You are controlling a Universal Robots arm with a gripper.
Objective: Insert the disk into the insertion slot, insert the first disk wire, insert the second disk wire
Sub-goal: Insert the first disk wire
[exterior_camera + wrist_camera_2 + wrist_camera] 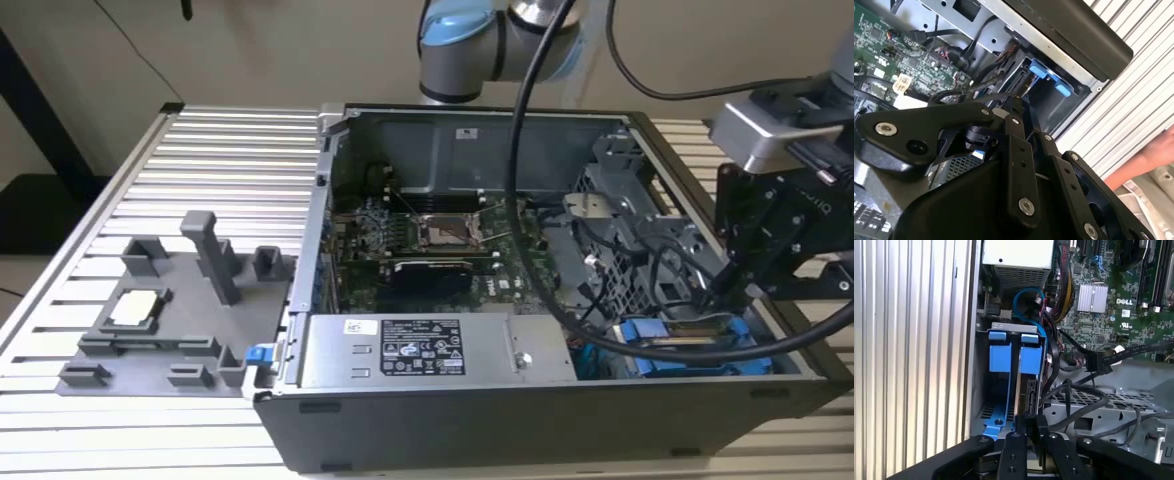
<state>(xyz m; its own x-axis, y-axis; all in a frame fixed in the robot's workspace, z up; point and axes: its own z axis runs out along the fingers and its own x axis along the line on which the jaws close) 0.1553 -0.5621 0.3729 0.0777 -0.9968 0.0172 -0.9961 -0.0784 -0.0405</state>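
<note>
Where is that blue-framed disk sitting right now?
The disk is inside the computer case, in its corner low on the exterior view's right, just beside the grey power-supply box with the sticker.

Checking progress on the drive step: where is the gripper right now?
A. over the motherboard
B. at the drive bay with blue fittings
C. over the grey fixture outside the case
B: in the first wrist view the gripper sits right at the insertion slot, by the blue tabs.
</note>
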